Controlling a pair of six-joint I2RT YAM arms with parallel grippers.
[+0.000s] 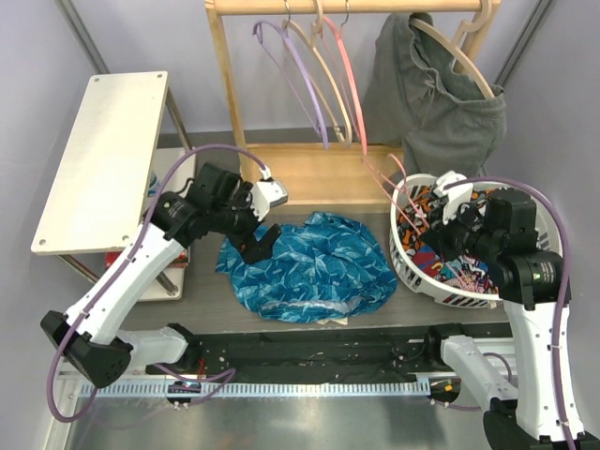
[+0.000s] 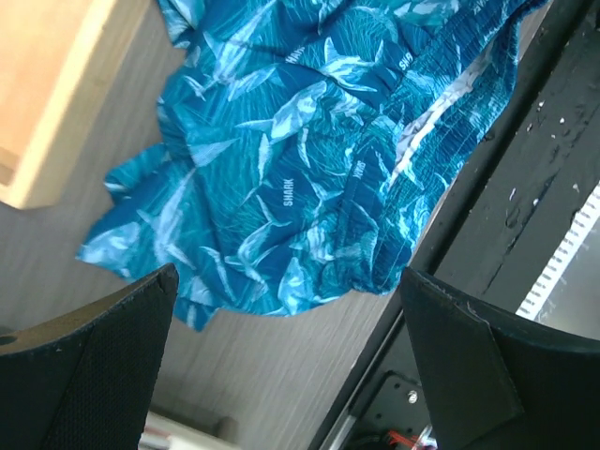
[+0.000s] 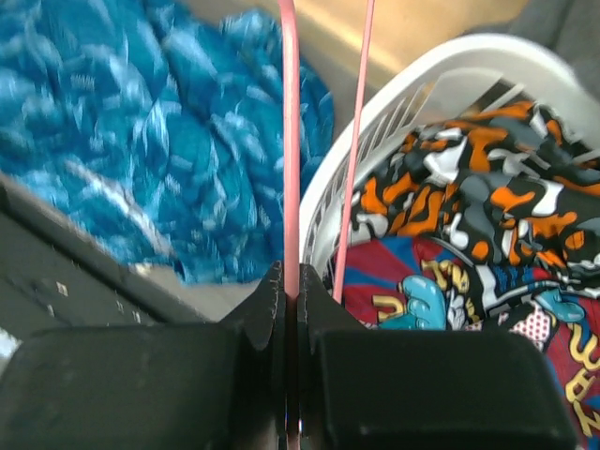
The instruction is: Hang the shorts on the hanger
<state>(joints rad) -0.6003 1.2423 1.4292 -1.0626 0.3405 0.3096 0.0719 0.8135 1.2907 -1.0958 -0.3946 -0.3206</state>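
Top external: hanger in right claw points up and left; shorts lie crosswise.

We look down on a grey wood-grain desk. The blue shorts lie crumpled at its middle, reaching a black strip along the near edge. A white basket sits just right of them, and a wooden rack base stands on the far side.

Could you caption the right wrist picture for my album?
Right claw clamps the pink wire hanger by the white basket; blue shorts lie to its left.
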